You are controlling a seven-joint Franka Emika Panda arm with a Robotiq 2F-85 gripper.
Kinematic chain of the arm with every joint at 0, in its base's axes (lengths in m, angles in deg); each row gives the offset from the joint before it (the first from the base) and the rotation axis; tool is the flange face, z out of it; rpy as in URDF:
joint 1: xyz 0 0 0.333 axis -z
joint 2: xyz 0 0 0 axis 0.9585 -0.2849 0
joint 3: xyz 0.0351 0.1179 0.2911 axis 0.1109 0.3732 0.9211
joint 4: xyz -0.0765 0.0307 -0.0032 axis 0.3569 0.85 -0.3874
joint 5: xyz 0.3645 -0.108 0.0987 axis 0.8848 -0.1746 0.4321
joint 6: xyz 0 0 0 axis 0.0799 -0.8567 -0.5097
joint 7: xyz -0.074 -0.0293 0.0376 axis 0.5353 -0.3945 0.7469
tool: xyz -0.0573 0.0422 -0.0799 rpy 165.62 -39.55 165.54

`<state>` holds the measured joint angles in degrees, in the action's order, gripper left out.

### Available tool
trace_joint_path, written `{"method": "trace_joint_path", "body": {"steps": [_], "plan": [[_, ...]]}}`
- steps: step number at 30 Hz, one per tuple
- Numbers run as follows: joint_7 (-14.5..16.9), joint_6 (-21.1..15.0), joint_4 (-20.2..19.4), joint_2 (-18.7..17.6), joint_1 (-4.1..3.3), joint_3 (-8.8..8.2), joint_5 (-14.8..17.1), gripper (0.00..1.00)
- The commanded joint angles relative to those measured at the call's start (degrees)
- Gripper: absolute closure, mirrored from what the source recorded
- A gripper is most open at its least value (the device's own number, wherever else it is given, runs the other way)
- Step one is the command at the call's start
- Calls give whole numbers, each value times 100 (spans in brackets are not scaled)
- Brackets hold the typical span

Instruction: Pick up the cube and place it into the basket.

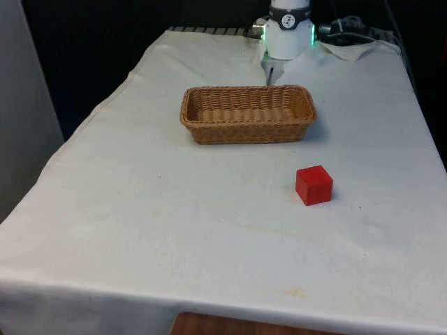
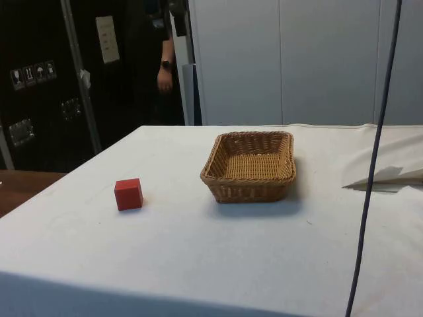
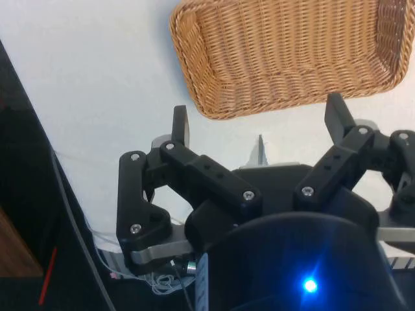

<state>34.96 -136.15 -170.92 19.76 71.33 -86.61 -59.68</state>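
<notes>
A red cube (image 1: pixel 313 185) rests on the white cloth toward the front view's right, well in front of the wicker basket (image 1: pixel 194 112). From the side, the cube (image 2: pixel 128 194) sits apart from the basket (image 2: pixel 213 170), which holds nothing. My gripper (image 3: pixel 258 123) stands open high above the table's far end, with nothing between its fingers (image 3: pixel 179 125). Below it in the wrist view lies the basket (image 3: pixel 194 71).
The robot's white base (image 1: pixel 288 31) stands behind the basket at the table's far edge. A dark cable (image 2: pixel 372 165) hangs across the side view. A person's arm (image 2: pixel 166 66) shows beside the dark cabinets. Folded white cloth (image 2: pixel 386 173) lies near the basket.
</notes>
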Motion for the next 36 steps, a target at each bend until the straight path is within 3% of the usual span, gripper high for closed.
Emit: {"method": "trace_joint_path", "body": {"steps": [1, 12, 19, 26, 28, 36], "plan": [[-17, 6, 69, -74, -11, 11, -6, 0], [-149, -109, 355, -401, -57, 97, -63, 0], [-252, -355, 481, -665, -52, 218, -74, 0], [-435, -659, 642, -980, -97, 298, -172, 0], [-378, -613, 607, -928, -74, 298, -132, 0], [-527, -1049, 739, -1301, -143, 384, -258, 0]]}}
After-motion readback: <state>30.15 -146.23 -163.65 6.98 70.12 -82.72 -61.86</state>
